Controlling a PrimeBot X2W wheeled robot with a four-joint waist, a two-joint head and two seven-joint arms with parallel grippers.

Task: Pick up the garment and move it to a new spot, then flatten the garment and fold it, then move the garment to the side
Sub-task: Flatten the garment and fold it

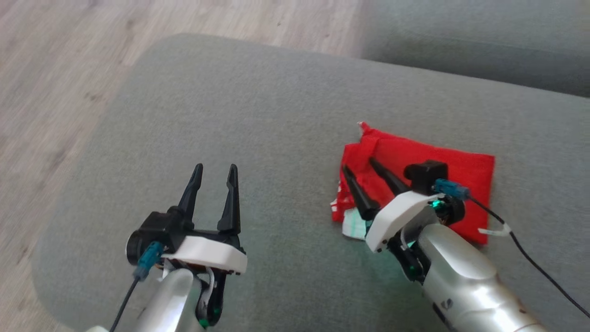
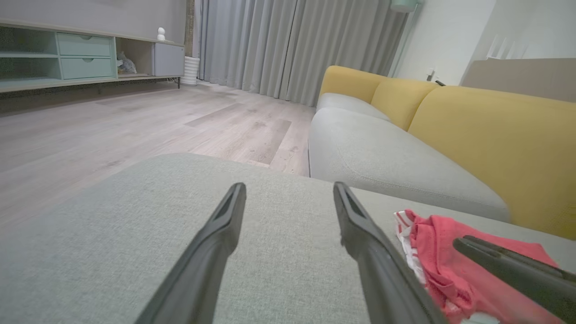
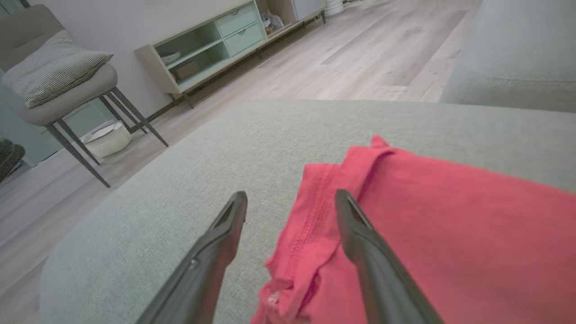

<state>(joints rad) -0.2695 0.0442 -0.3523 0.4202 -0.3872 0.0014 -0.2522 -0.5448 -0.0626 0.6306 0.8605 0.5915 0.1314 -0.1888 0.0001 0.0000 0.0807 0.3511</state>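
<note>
1. Head view, far left: wood floor (image 1: 55, 69) is seen past the left and far edges of the grey cushion (image 1: 258, 101).
2. Left gripper (image 1: 215, 168): its fingers are spread wide with nothing between them. It is held over bare cushion at near left, well apart from the garment.
3. Garment (image 1: 415, 152): red, folded to a rough rectangle and lying flat on the right part of the cushion. Its near left corner is untidy, with white and pale green layers poking out.
4. Right gripper (image 1: 358, 164): its fingers are parted and nothing is pinched. In the right wrist view one finger is seen over grey cushion and the other over the garment's stitched left hem. Whether the tips touch the cloth cannot be told.
5. Wrist cable (image 1: 548, 275): it is trailed past the garment's near right corner.
6. Far right: a second grey seat (image 1: 461, 37) is noted, with a yellow backrest (image 2: 495, 135) behind it in the left wrist view.
7. Judged stage: the fold is made, and placement to the side is at or near completion.
8. Risk: the hem could be snagged by a finger on withdrawal, so that the top layer is dragged open.
9. Risk: the near right corner could be flicked up by the cable as the arm is moved.
10. Obstruction: only bare cushion lies between the left gripper and the garment. The right arm is laid across the garment's near side.
</note>
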